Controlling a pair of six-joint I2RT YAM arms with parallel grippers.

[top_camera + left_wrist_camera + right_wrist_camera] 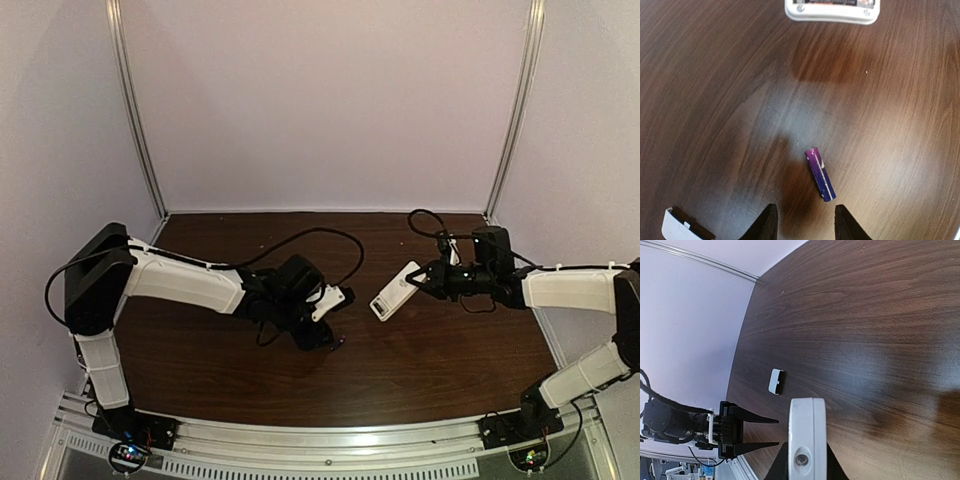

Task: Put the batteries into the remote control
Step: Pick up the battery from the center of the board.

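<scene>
One battery (820, 174) is left unloaded before the parted left gripper (804, 225) (nothing held); the remote control (807, 435) is clamped by the right gripper (432, 280).

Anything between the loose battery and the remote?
No. In the left wrist view only bare tabletop separates the battery from the remote control.

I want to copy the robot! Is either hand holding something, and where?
The right hand pinches the remote control at one end. The left hand holds nothing; it's open above a battery.
</scene>
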